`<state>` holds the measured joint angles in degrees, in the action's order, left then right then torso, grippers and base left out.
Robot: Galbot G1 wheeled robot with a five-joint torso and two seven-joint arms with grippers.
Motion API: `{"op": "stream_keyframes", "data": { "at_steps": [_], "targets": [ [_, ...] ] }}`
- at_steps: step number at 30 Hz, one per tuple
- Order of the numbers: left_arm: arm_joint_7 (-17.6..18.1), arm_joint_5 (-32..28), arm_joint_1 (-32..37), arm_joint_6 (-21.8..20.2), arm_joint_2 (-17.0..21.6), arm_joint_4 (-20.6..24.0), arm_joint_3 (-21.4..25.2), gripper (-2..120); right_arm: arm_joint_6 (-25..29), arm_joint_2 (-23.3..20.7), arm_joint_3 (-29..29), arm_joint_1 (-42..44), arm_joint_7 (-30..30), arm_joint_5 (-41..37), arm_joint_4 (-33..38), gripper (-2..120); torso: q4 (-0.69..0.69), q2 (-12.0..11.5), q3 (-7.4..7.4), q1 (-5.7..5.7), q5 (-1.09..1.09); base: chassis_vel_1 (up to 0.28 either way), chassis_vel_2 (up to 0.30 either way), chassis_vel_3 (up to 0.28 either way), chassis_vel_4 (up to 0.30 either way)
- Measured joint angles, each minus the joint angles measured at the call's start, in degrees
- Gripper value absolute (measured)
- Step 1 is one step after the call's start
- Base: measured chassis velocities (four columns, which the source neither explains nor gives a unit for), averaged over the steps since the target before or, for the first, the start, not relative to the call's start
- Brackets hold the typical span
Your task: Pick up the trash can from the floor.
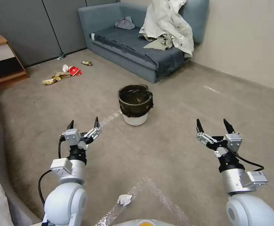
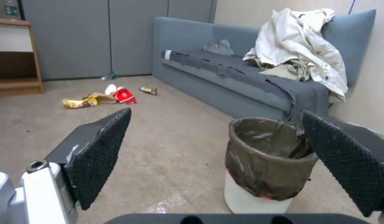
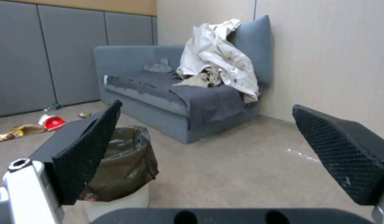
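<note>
Ahead of you on the floor (image 1: 181,150), the trash can (image 1: 135,104) stands upright, between and beyond both arms. Left gripper (image 1: 83,124) and right gripper (image 1: 213,125) hover with fingers spread apart; close in evenly and grasp the rim, not the loose bag

The small round white plastic trash can (image 1: 135,119) looks smooth and matt — its crinkly black plastic liner (image 2: 266,174) faintly glossy. The beige short-pile carpet floor (image 1: 174,150) is rough; both grippers' black finger pads (image 2: 96,155) show knurled rubber.
</note>
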<state>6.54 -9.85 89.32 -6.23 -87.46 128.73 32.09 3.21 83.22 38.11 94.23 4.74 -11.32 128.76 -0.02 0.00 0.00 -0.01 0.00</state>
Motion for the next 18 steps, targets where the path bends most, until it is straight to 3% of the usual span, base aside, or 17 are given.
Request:
{"op": "stream_keyframes", "data": {
  "at_steps": [8, 18],
  "targets": [
    [0.0, 0.0, -0.1, 0.0, 0.2, 0.0, 0.4, 100, 0.2, 0.2, -0.2, 0.1, 0.4, 0.2, -0.1, 100, 0.01, 0.0, 0.00, 0.00, 0.00, -0.029, 0.017, 0.024, -0.028],
    [0.0, 0.0, -0.5, 0.0, 0.4, -0.3, 0.4, 100, 0.3, 0.7, -0.4, 0.4, 0.5, 0.5, 0.1, 100, 0.01, 0.0, 0.00, 0.00, -0.01, -0.161, 0.162, 0.175, -0.169]
  ]
}}
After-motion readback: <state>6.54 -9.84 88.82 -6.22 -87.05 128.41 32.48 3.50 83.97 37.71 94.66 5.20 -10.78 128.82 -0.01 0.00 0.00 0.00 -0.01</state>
